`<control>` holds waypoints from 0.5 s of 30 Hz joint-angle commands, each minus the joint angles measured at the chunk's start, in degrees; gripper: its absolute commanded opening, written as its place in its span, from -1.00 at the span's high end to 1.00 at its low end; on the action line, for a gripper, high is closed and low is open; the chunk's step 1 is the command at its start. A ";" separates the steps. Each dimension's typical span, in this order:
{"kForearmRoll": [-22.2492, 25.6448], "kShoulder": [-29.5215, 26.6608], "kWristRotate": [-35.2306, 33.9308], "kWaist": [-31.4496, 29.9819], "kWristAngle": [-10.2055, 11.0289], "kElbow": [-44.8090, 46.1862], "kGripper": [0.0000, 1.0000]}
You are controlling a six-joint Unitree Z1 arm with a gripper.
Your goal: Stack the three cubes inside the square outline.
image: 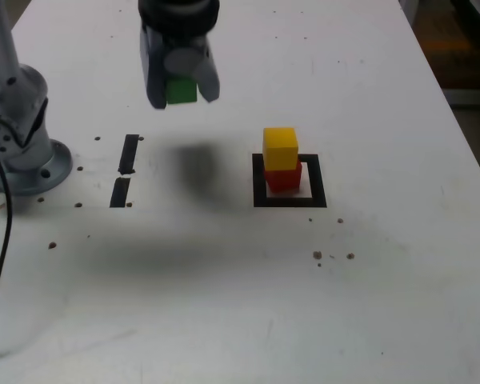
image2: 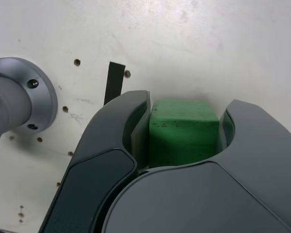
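My gripper hangs above the table in the exterior view's upper left, shut on the green cube. In the wrist view the green cube sits squeezed between both fingers. To the exterior view's right, the yellow cube rests on the red cube inside the square outline of black tape. The gripper is well off to the left of that stack and higher than it.
The arm's grey round base stands at the exterior view's left, with a black cable trailing forward. Two short black tape strips lie between base and outline. Small screw holes dot the white table.
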 commanded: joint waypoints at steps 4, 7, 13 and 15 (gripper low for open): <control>4.36 -0.46 -0.39 -3.43 0.13 -7.69 0.77; 5.66 0.74 -0.39 -4.48 -0.56 -11.09 0.77; 7.28 4.99 -0.11 -5.26 -2.84 -16.51 0.77; 7.21 6.59 0.06 -5.42 -3.52 -18.18 0.77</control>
